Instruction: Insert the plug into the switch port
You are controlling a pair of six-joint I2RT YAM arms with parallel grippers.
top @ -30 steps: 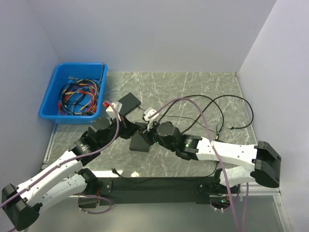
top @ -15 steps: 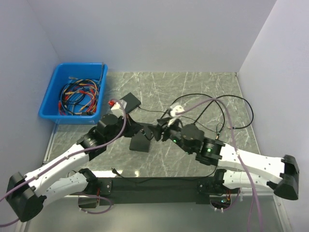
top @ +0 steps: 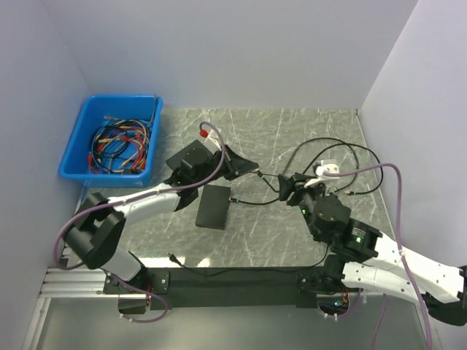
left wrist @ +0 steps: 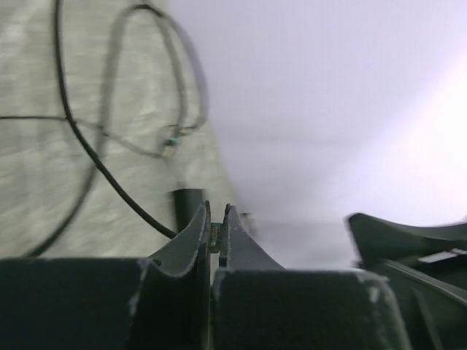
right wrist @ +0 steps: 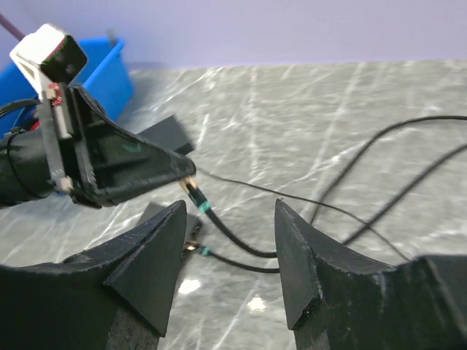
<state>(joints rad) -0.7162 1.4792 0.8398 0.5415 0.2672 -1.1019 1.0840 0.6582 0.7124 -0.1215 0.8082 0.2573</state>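
Two grippers hang over the counter (top: 292, 131); the left gripper (right wrist: 186, 175) is pinched tight on the cable's plug (right wrist: 193, 191), raised above the black switch box (top: 213, 206); the right gripper (right wrist: 230, 211) gapes wide, holding nothing, nearby.

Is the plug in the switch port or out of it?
Out. The right wrist view shows the plug pinched in the shut left jaws, held above the table and away from the switch.
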